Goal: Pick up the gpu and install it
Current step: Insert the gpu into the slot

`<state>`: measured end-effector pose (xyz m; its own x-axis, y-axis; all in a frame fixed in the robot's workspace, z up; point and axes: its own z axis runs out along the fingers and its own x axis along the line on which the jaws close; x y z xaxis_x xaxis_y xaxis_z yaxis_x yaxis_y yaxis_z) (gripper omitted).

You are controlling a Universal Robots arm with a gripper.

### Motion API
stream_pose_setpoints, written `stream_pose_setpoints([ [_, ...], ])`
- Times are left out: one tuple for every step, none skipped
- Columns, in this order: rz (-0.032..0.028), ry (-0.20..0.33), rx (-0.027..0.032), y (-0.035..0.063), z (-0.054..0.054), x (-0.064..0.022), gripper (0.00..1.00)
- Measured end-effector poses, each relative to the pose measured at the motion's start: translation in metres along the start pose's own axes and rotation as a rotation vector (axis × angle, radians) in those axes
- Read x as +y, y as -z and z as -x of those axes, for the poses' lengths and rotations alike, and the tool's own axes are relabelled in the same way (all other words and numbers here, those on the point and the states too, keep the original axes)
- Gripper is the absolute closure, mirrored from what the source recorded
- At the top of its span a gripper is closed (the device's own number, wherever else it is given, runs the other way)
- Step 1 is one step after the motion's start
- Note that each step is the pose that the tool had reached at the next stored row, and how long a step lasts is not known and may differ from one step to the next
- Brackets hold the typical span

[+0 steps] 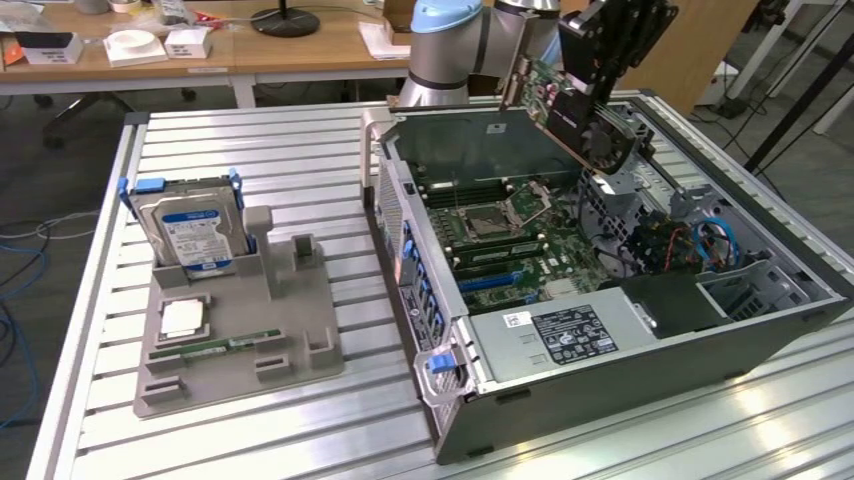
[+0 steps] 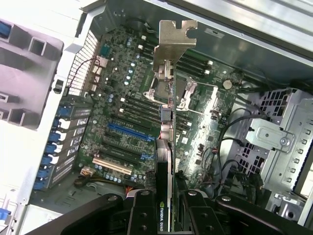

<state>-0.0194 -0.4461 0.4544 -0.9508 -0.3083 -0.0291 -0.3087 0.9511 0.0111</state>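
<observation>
The slatted table [image 1: 267,140] carries the open computer case [image 1: 400,215], lying on its side; beside it, at the exterior view's left, a grey holder [image 1: 300,300] props the hard drive [image 1: 198,232]; above the motherboard [image 2: 122,117] hangs the gpu [image 2: 173,46], bracket end away from me; my gripper [image 2: 167,213] is clamped on its edge

Bright overhead light; glare on slatted table [image 1: 767,415].
</observation>
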Motion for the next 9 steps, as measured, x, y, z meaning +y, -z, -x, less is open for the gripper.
stream_pose_setpoints([
  [0.0000, 0.003, 0.0000, 0.0000, 0.0000, 0.0000, 0.75],
  [0.0002, 0.006, 0.0000, 0.0000, 0.0000, 0.0000, 0.75],
  [0.0003, 0.009, 0.0001, 0.0000, 0.0000, 0.0000, 0.75],
  [0.0004, 0.012, 0.0001, 0.0000, 0.0000, 0.0000, 0.75],
  [0.0004, 0.014, 0.0002, 0.0000, 0.0000, 0.0000, 0.75],
  [0.0005, 0.017, 0.0002, 0.0000, 0.0000, 0.0000, 0.75],
  [0.0006, 0.020, 0.0002, 0.0000, 0.0000, 0.0000, 0.75],
  [0.0006, 0.023, 0.0003, 0.0000, 0.0000, 0.0000, 0.75],
  [0.0007, 0.026, 0.0003, 0.0000, 0.0000, 0.0000, 0.75],
])
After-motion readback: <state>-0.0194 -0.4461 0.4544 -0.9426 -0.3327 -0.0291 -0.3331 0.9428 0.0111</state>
